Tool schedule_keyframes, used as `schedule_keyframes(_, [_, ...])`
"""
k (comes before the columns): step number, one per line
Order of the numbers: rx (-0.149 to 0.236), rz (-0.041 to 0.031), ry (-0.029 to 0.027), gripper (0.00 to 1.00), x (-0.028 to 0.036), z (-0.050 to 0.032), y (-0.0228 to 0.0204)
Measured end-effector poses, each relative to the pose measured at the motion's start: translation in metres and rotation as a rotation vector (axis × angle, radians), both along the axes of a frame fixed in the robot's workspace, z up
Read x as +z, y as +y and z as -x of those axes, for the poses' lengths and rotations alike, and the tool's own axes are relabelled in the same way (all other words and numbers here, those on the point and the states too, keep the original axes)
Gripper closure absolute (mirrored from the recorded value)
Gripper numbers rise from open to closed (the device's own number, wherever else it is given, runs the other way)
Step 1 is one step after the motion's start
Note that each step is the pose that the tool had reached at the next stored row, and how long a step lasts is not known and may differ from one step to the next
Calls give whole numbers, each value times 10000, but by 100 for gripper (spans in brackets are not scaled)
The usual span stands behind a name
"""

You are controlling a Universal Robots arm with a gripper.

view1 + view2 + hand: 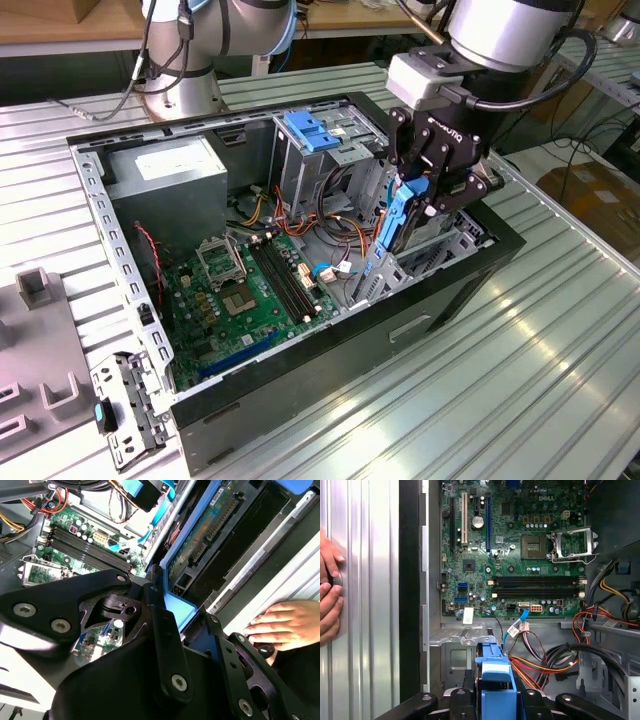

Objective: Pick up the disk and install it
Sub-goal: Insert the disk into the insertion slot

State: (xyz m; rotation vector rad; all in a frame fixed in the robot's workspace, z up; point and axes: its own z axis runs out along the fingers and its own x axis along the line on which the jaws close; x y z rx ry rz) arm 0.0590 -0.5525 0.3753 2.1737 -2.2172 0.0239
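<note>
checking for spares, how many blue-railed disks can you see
1. The disk is held on edge in the pincer, over the computer case at the exterior view's right end. The light-blue piece atop the drive cage is a latch, not a disk. Others may be hidden inside.

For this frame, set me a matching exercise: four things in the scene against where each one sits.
Things:
1. disk
2. light-blue latch piece
3. person's hand
4. motherboard

Places:
A. resting on the ribbed table beside the case
B. lying flat on the bottom of the open case
C. on top of the drive cage
D. clamped on edge in the gripper, over the case

Pairs: 1-D, 2-C, 3-A, 4-B
</note>
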Motion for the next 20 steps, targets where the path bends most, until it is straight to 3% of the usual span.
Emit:
schedule_keyframes(6, [0,1,1,63,-94,-1,-3])
schedule_keyframes(13, [0,-3,-1,63,-105,-2,-3])
schedule_keyframes(14, [0,1,0,57,-105,-2,-3])
schedule_keyframes(15, [0,1,0,88,-106,-2,-3])
schedule_keyframes(20, [0,1,0,89,-108,-1,-3])
